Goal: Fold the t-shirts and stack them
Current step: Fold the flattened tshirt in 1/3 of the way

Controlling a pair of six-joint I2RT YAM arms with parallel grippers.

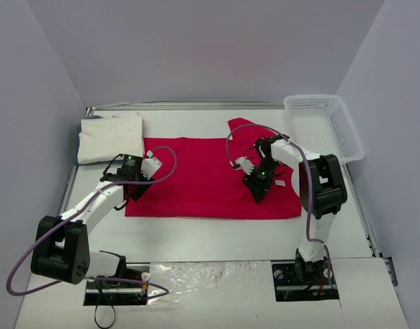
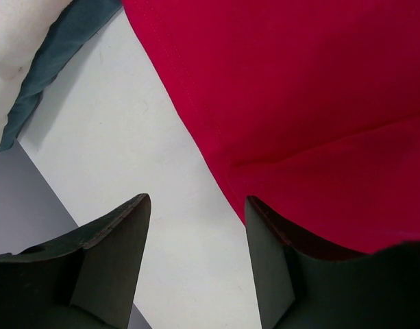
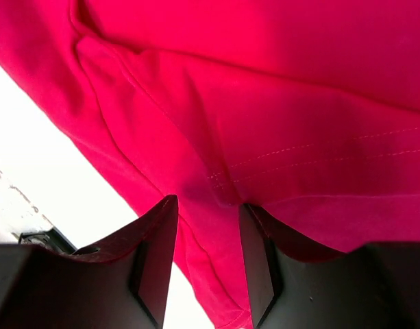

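Observation:
The red t-shirt (image 1: pixel 203 178) lies spread flat mid-table, with a sleeve sticking out at its far right. The white t-shirt (image 1: pixel 112 137) is a folded rectangle at the far left. My left gripper (image 1: pixel 132 186) is open and low at the red shirt's left edge; in its wrist view (image 2: pixel 197 199) bare table lies between the fingers, and the right finger (image 2: pixel 271 260) rests at the red hem (image 2: pixel 319 103). My right gripper (image 1: pixel 259 193) is open over the shirt's right part. Its fingers (image 3: pixel 207 202) straddle a raised fold of red cloth (image 3: pixel 264 82) near a stitched hem.
A white plastic mesh basket (image 1: pixel 326 127) sits tilted at the far right corner. Grey walls close in the table on three sides. The white shirt's corner, with a blue-grey layer under it, shows in the left wrist view (image 2: pixel 11 62).

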